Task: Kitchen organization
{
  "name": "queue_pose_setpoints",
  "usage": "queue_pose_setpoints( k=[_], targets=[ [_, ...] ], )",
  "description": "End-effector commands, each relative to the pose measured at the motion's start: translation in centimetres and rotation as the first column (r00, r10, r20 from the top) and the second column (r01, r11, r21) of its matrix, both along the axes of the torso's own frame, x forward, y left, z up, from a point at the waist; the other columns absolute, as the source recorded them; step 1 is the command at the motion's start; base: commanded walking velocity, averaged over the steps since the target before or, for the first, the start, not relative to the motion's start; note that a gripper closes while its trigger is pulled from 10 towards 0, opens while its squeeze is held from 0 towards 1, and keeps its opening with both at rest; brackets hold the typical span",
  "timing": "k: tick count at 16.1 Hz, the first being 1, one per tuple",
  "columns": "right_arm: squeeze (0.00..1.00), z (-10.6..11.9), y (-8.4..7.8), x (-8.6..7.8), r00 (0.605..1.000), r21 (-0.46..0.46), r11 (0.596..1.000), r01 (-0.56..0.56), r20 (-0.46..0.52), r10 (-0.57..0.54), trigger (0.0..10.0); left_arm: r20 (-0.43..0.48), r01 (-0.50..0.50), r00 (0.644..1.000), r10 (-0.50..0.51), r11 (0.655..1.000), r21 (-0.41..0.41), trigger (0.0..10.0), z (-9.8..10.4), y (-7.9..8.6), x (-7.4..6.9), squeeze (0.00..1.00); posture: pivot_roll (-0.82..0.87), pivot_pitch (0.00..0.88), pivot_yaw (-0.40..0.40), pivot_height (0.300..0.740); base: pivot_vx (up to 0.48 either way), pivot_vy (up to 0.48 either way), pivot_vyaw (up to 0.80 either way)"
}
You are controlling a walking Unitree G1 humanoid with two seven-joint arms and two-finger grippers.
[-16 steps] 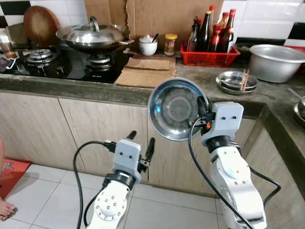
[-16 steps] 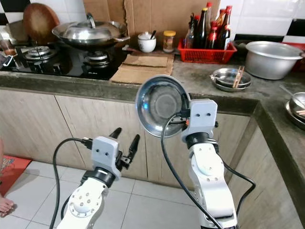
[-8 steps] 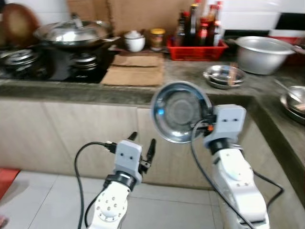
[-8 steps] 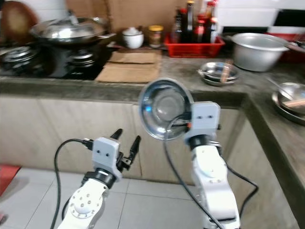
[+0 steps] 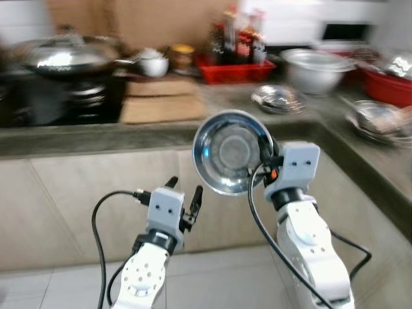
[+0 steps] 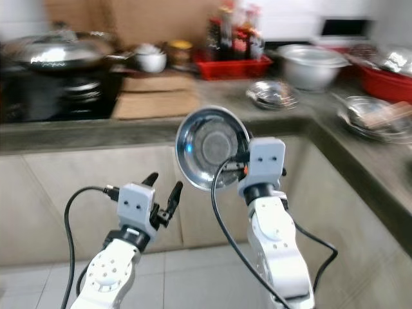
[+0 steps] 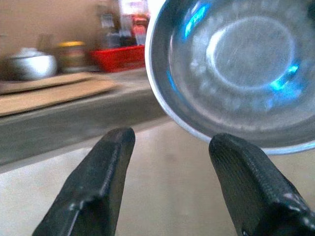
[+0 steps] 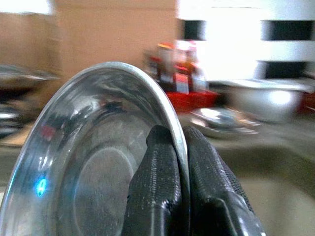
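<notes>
Stainless steel bowl (image 5: pixel 230 152) looks light, stiff and slick; right gripper (image 8: pixel 183 162) jaws pinching its thin rim seems sketchy. Left gripper (image 5: pixel 183 193) jaws spread, holding nothing.

Steel bowl (image 5: pixel 232 152): round, shiny, empty, held on edge in front of the counter, hollow facing the camera.

Motion blur smears the far counter (image 5: pixel 193 132): labels on the bottles in the red basket (image 5: pixel 235 67) cannot be read. The wok (image 5: pixel 61 61) at far left is soft-edged. A red tub (image 5: pixel 389 87) at far right runs off the frame.
</notes>
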State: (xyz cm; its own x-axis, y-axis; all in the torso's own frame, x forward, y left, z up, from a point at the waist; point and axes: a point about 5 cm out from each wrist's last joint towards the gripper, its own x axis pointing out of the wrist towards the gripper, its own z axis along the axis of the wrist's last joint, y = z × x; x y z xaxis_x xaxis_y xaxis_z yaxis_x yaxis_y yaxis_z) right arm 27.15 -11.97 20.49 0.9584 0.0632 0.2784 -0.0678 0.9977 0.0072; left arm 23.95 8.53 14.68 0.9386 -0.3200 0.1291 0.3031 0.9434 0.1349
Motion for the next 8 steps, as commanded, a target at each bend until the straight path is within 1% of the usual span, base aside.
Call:
queue_pose_setpoints(
  k=[1, 6, 8],
  targets=[
    [0.0, 0.64, -0.42, -0.05, 0.999, 0.006, 1.0, 0.021, 0.025, -0.021, 10.0, 0.001, 0.02, 1.0, -0.02, 1.0, -0.006, 10.0, 0.15, -0.32, -0.11, 0.0, 0.07, 0.0, -0.022, 0.74, 0.0, 0.48, -0.8],
    [0.0, 0.53, -0.61, -0.14, 0.999, 0.008, 0.999, 0.035, 0.016, -0.035, 10.0, -0.002, 0.024, 1.0, -0.024, 1.0, -0.007, 10.0, 0.13, -0.35, -0.1, 0.0, 0.07, 0.0, -0.019, 0.74, 0.0, 0.48, -0.8],
    [0.0, 0.42, -0.77, -0.16, 0.999, 0.006, 0.999, 0.046, 0.011, -0.046, 10.0, -0.008, 0.023, 1.0, -0.024, 1.0, -0.006, 10.0, 0.07, -0.38, -0.03, 0.0, 0.07, 0.0, -0.019, 0.74, 0.0, 0.0, -0.79]
  ],
)
